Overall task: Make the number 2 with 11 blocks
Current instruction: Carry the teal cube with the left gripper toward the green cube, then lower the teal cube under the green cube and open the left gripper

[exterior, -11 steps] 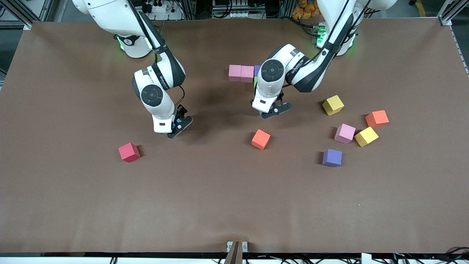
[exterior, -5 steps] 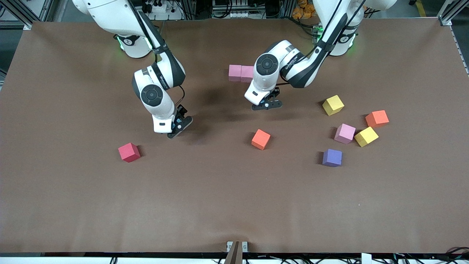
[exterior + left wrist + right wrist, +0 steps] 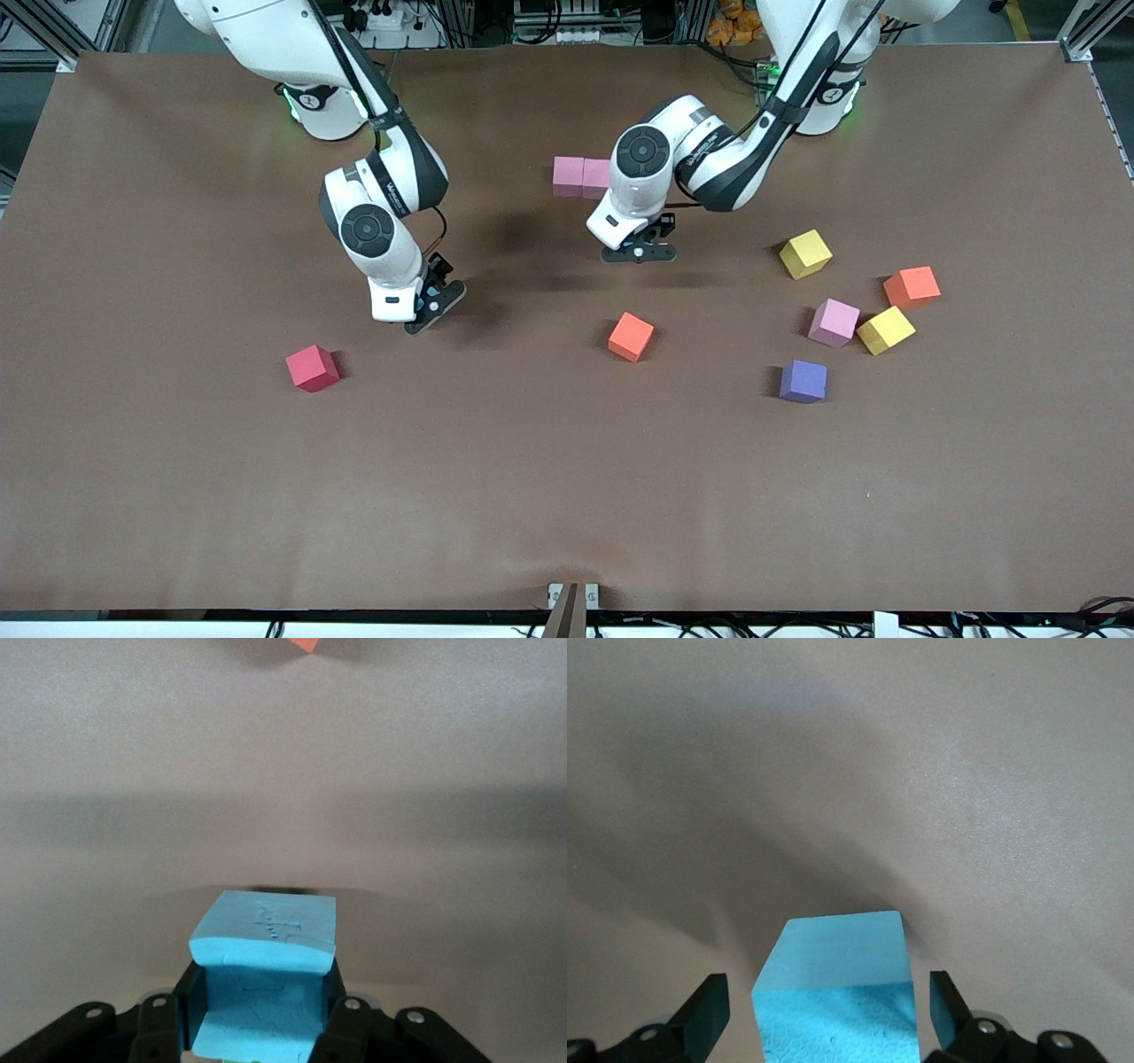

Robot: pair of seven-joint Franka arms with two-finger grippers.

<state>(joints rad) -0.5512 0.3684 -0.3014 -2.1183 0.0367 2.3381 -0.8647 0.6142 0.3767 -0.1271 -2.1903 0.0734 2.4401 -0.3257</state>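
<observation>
My left gripper is shut on a blue block and holds it low over the table, beside a row of two pink blocks. My right gripper is open. A second blue block sits between its fingers with a gap on each side. Loose blocks on the table are a red one, an orange one, a purple one, a pink one and a red-orange one. The orange block also shows in the left wrist view.
Two yellow cubes lie among the loose blocks toward the left arm's end. The brown table runs wide and bare nearer the front camera. The left arm's wrist covers the end of the pink row.
The left gripper has carried its blue block toward the pink row, and its wrist now covers the purple and green blocks seen there a second ago. The right arm has not moved.
</observation>
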